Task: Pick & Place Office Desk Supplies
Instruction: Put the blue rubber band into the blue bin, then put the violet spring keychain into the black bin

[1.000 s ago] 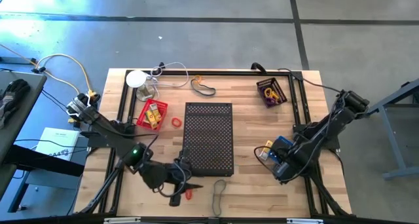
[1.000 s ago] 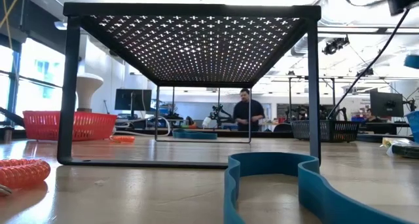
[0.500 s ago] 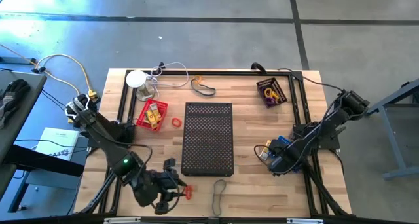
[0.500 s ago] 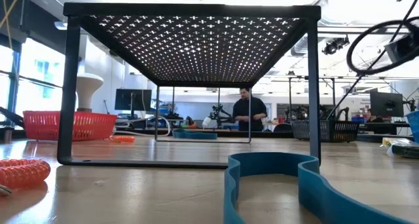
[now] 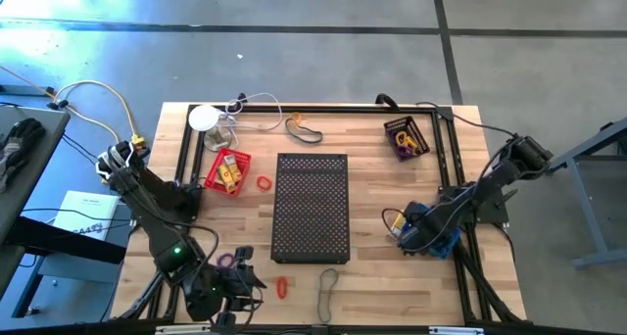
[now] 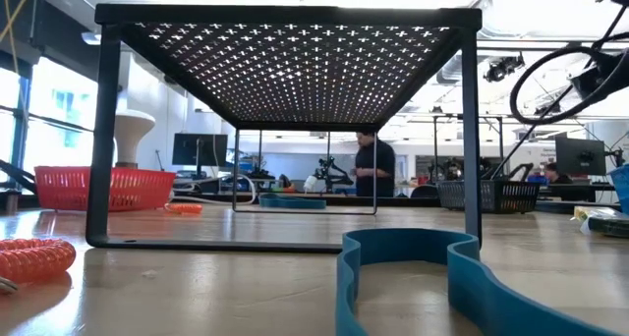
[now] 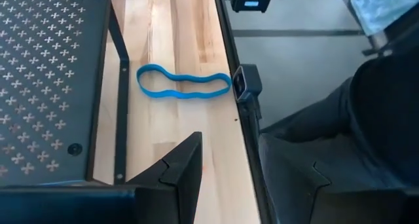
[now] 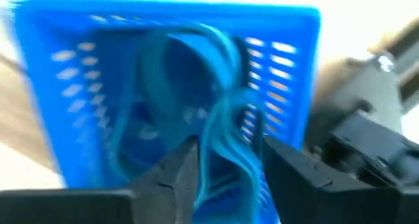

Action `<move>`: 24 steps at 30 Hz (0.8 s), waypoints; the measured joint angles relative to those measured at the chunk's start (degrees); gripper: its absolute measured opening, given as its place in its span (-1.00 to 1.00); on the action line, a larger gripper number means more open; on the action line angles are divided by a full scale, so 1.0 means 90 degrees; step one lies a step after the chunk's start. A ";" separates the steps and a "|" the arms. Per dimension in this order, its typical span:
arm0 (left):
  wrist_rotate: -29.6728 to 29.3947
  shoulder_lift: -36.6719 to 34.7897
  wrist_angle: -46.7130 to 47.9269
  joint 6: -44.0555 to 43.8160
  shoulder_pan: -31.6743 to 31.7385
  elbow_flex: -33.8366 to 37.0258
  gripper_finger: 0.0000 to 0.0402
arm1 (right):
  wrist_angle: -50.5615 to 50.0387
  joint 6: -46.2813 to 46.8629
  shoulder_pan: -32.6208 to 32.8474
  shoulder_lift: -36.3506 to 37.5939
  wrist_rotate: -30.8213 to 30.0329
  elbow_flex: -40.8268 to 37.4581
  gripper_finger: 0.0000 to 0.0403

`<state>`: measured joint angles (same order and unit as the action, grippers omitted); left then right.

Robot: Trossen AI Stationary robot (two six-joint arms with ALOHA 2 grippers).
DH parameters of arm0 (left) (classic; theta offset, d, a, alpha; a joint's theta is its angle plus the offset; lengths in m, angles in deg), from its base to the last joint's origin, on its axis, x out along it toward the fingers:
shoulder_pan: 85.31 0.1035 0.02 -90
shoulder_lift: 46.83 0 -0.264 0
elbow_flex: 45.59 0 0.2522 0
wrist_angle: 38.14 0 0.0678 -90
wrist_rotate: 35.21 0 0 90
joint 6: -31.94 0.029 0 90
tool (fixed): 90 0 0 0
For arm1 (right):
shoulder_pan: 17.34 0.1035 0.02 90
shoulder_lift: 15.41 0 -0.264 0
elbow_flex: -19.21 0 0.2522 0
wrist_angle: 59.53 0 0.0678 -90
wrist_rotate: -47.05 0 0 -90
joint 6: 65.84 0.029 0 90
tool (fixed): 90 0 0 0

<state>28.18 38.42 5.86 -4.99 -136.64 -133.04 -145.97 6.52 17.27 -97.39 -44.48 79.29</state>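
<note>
Right pincer [image 8: 226,165] hangs over the blue slotted plastic basket [image 8: 78,86] at the desk's right edge, fingers spread around a thin blue rubber band [image 8: 226,86] drooping inside, presumably for sorting, while left pincer [image 7: 229,168] waits parted.

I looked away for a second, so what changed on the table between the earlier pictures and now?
The left gripper swung back toward the table's front left corner, leaving the red loop on the wood, and a purple loop came into sight. The right gripper opened over the blue basket. The black mesh stand, red basket and grey band stayed put.
</note>
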 joint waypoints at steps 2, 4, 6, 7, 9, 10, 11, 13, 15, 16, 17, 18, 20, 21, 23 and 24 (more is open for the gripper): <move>-0.0002 0.0000 0.0047 0.0171 0.0000 0.0000 -0.27 | -0.0349 0.0136 -0.0042 0.0000 0.0044 0.0064 -0.18; -0.0008 0.0000 0.0095 0.0338 0.0000 0.0000 -0.27 | -0.0705 0.0216 -0.0068 0.0000 -0.0017 0.0227 -0.15; -0.0012 0.0030 0.0149 0.0429 0.0000 0.0000 -0.27 | -0.0965 0.0213 -0.0070 0.0000 -0.0186 0.0469 -0.15; -0.0017 0.0065 0.0158 0.0438 0.0000 0.0000 -0.27 | -0.1093 0.0201 -0.0070 0.0000 -0.0308 0.0613 -0.15; -0.0022 0.0175 0.0238 0.0438 0.0000 0.0000 -0.27 | -0.1338 0.0193 -0.0068 0.0000 -0.0621 0.0916 -0.16; -0.0029 0.0254 0.0233 0.0438 0.0000 0.0000 -0.27 | -0.1403 0.0243 -0.0059 0.0000 -0.0818 0.1058 -0.16; -0.0030 0.0350 0.0231 0.0438 0.0000 0.0000 -0.27 | -0.1407 0.0305 -0.0042 0.0000 -0.1025 0.1190 -0.16; -0.0028 0.0615 0.0231 0.0356 -0.0054 0.0004 -0.27 | -0.1330 0.0332 0.0017 0.0000 -0.1487 0.1431 -0.16; -0.0014 0.0914 0.0267 0.0269 -0.0140 0.0010 -0.27 | -0.1078 0.0335 0.0122 0.0000 -0.1937 0.1588 -0.16; 0.0020 0.1068 0.0310 0.0242 -0.0214 0.0010 -0.27 | -0.0879 0.0298 0.0167 0.0000 -0.2145 0.1634 -0.16; 0.0050 0.1202 0.0361 0.0145 -0.0285 0.0012 -0.27 | -0.0670 0.0233 0.0219 0.0000 -0.2316 0.1666 -0.16; 0.0067 0.1329 0.0352 -0.0076 -0.0334 0.0012 -0.27 | -0.0477 0.0133 0.0275 0.0000 -0.2463 0.1685 -0.16; 0.0061 0.1508 0.0253 -0.0810 -0.0389 0.0012 -0.27 | -0.0128 -0.0007 0.0379 0.0000 -0.2713 0.1700 -0.16; 0.0088 0.1545 0.0279 -0.1252 -0.0372 0.0012 -0.27 | 0.0022 -0.0056 0.0429 0.0000 -0.2817 0.1700 -0.16; 0.0381 0.1545 0.0594 -0.1882 -0.0297 0.0008 -0.27 | 0.0326 -0.0124 0.0520 0.0000 -0.3008 0.1700 -0.16; 0.0572 0.1545 0.0871 -0.2159 -0.0258 0.0007 -0.27 | 0.0459 -0.0199 0.0552 0.0000 -0.3078 0.1700 -0.16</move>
<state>33.32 52.32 13.70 -24.42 -138.97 -132.98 -141.84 4.72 22.24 -97.39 -72.18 94.59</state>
